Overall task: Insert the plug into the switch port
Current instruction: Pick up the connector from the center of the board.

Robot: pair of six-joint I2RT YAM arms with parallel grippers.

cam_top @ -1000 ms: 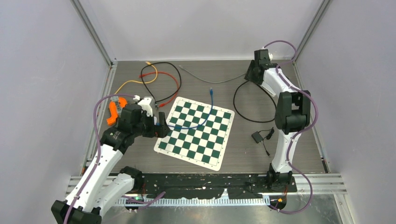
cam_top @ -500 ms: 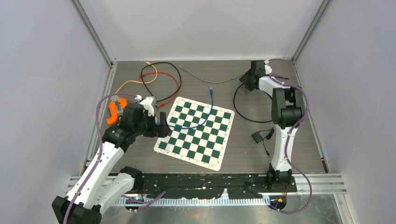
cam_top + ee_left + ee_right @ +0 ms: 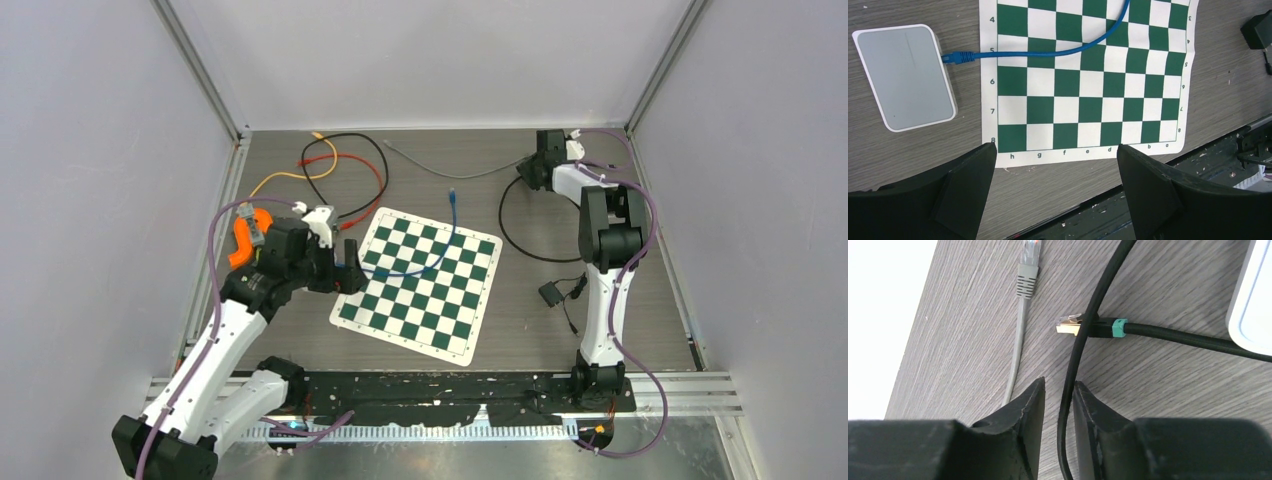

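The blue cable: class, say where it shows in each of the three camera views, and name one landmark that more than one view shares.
Top external: the blue cable curves across the chessboard mat's far half, one end lying on the table beyond it.
Left wrist: it runs over the mat's upper rows to its plug at the white switch box.
Right wrist: not in view.
Shared landmark: the chessboard mat, in two views.
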